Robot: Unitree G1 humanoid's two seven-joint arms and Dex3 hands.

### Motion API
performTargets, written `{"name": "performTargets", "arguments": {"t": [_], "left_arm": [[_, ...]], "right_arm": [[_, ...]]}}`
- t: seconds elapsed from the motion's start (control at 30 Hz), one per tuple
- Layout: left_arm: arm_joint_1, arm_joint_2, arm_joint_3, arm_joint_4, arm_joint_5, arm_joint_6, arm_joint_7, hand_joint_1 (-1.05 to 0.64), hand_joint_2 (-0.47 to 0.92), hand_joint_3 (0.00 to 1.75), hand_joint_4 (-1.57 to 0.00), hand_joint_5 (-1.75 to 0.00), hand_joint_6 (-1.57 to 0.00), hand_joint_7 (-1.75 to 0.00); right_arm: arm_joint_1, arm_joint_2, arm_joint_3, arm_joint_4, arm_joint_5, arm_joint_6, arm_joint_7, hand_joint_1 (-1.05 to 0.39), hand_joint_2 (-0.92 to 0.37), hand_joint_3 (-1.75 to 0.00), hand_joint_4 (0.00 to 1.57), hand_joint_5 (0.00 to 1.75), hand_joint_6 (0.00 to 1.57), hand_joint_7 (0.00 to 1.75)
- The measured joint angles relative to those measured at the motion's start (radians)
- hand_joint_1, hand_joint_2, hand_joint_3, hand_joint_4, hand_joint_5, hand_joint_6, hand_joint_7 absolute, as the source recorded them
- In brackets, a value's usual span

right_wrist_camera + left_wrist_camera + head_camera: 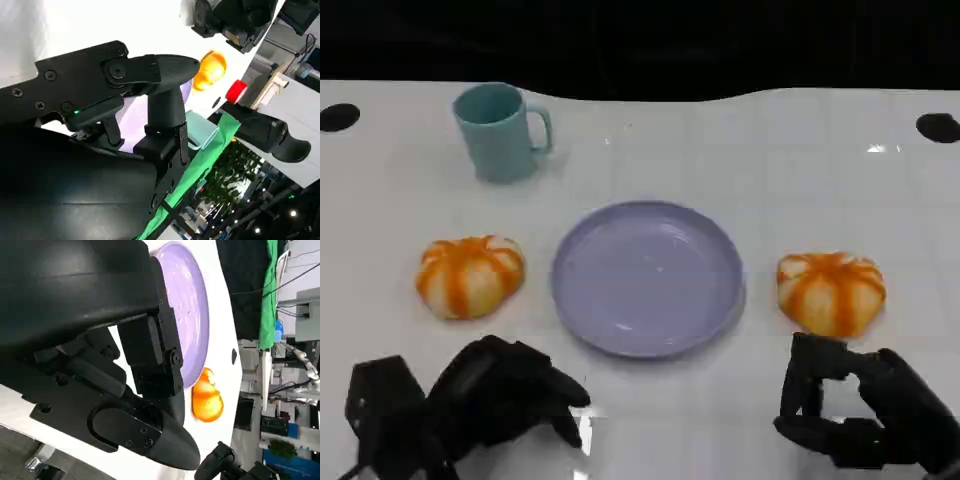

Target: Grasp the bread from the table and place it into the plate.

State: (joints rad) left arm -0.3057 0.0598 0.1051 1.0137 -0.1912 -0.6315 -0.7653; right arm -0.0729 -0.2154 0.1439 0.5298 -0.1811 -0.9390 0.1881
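Observation:
Two orange-and-white striped breads lie on the white table, one (470, 275) left of the lavender plate (648, 277) and one (831, 291) right of it. The plate holds nothing. My left hand (495, 395) sits low at the near edge, just in front of the left bread, fingers loosely bent and holding nothing. My right hand (860, 410) is right in front of the right bread, fingers closed. The left wrist view shows the plate (192, 305) and the right bread (206, 400) beyond it. In the right wrist view the left bread (210, 70) lies past the fingers.
A teal mug (502, 130) stands at the back left, behind the left bread. Two black round marks (338, 117) (937, 127) sit near the table's far corners. A dark drop lies behind the far edge. White table stretches between the plate and the mug.

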Motion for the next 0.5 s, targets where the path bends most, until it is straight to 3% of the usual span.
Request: {"name": "performTargets", "arguments": {"t": [0.5], "left_arm": [[-0.008, -0.001, 0.002, 0.005, -0.001, 0.0, -0.008, -1.05, 0.85, 0.0, -1.25, -0.92, -1.57, -0.03]], "right_arm": [[-0.005, 0.0, -0.001, 0.003, -0.012, -0.012, -0.015, -0.45, -0.92, -0.3, 0.76, 1.75, 0.63, 1.68]]}}
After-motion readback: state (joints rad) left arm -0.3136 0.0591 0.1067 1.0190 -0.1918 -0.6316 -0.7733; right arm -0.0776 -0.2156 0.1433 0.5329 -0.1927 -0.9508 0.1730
